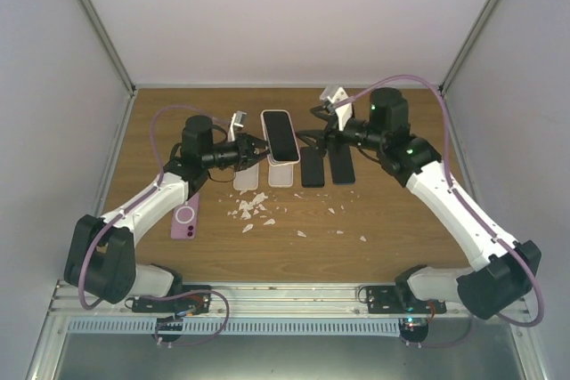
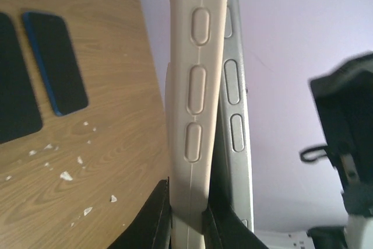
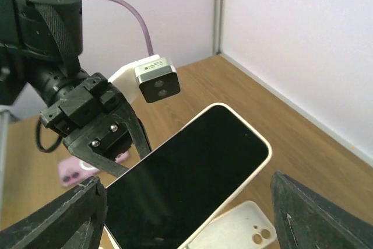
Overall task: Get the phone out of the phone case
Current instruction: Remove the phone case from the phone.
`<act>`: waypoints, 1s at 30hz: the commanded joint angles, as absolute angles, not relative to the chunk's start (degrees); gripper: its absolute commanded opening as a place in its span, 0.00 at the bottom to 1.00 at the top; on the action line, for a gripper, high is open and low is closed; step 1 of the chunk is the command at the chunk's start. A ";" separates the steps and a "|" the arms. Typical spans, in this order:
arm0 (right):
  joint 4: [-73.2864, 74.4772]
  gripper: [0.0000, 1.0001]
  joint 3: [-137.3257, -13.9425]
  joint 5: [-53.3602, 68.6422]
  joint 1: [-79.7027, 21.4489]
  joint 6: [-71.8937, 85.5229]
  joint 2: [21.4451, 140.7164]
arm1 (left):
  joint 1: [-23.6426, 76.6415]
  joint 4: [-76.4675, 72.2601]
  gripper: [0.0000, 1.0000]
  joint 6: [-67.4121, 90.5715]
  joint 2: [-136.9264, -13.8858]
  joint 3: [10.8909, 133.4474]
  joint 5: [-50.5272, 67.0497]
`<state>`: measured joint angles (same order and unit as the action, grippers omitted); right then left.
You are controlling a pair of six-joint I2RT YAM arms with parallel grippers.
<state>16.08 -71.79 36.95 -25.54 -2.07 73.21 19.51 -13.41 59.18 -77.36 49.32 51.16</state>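
Left gripper [image 1: 261, 149] on case [image 2: 195, 86], shells [image 1: 281, 176] beneath

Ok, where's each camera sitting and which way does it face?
Top external: above and behind the robot, looking down at the table; left arm and right arm show.
Left wrist: on the left arm, looking along the phone case edge; the left hand clamps it.
Right wrist: on the right arm, facing the phone screen and left hand; right hand open.
Shared: all see the phone.
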 commanded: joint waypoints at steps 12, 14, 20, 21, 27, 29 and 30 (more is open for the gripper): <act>17.86 0.76 -70.41 8.59 -44.03 -21.76 76.71 | 16.82 -9.76 0.00 65.49 -78.96 50.74 45.47; 17.61 0.76 -70.11 6.53 -46.15 -22.61 77.63 | 16.41 -9.76 0.00 65.94 -79.16 50.55 45.48; 14.90 0.71 -67.98 -2.43 -51.15 -26.49 79.71 | 16.18 -10.10 0.00 66.33 -79.28 50.30 45.69; 14.33 0.70 -67.68 -3.93 -51.68 -27.13 80.06 | 16.18 -10.11 0.00 66.42 -79.20 50.28 45.70; 10.97 0.66 -66.72 -10.71 -53.54 -29.27 81.93 | 16.24 -10.74 0.00 66.97 -79.28 50.19 46.16; 10.02 0.64 -66.63 -12.53 -53.74 -29.75 82.45 | 16.18 -10.95 0.00 67.17 -79.28 50.19 46.37; 9.49 0.64 -66.62 -13.18 -53.79 -29.95 82.63 | 16.18 -11.06 0.00 67.17 -79.28 50.19 46.46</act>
